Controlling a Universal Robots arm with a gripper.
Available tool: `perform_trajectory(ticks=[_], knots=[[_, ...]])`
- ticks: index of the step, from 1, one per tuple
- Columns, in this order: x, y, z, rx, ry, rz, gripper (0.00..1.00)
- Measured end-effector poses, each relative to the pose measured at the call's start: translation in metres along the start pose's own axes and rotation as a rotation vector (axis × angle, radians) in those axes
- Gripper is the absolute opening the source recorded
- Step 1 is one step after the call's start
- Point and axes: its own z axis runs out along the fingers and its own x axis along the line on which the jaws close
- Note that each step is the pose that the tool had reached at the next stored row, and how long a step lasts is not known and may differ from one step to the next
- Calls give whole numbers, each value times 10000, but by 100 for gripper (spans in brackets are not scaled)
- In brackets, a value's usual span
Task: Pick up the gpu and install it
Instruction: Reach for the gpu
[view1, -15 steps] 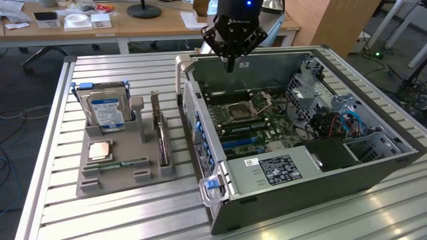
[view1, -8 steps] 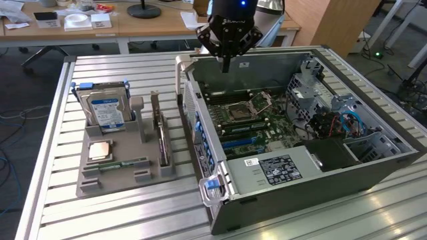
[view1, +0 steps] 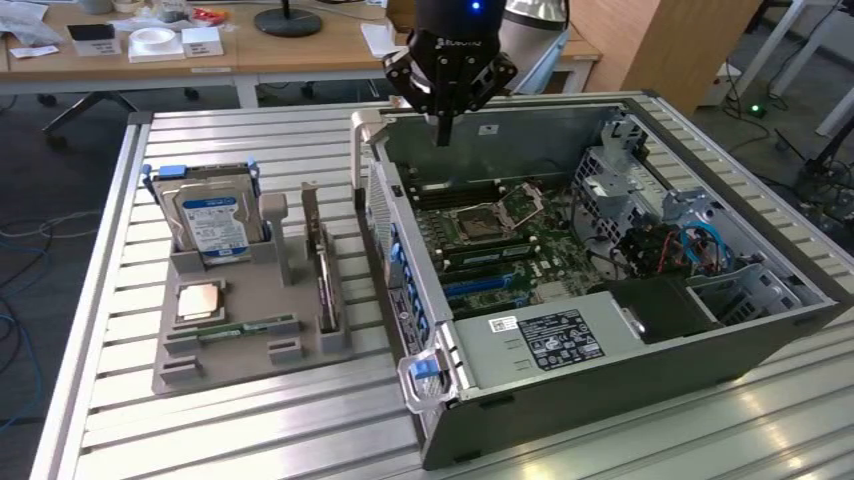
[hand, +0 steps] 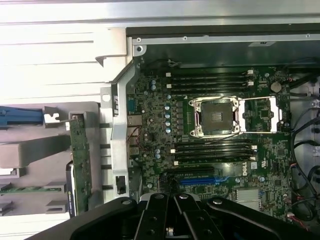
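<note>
A workshop with pale wooden desks (view1: 307, 50) behind and a grey floor strewn with cables. In front stands a table (view1: 240, 140) of ribbed aluminium slats. An open dark grey steel computer case (view1: 747, 330) lies on its side across the table, reaching toward the edge on the exterior view's right. Its green motherboard (view1: 494, 240) faces up, with a square metal processor socket (view1: 478, 225).

Nearer the table's edge on the exterior view's left sits a matt grey plastic holder (view1: 240, 345). A silver hard drive (view1: 214, 222) with a blue-white label stands in it. The gpu (view1: 324, 285), a thin flat dark card, stands on edge in a slot on the holder's side nearest the case.

The black claw (view1: 445, 135) hangs over the case's motherboard, well apart from the gpu, fingers clenched together on nothing.
</note>
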Motion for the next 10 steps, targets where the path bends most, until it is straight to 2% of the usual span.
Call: perform_trajectory(ticks=[10], knots=[[95, -7, -2, -2, -4, 1, 11]])
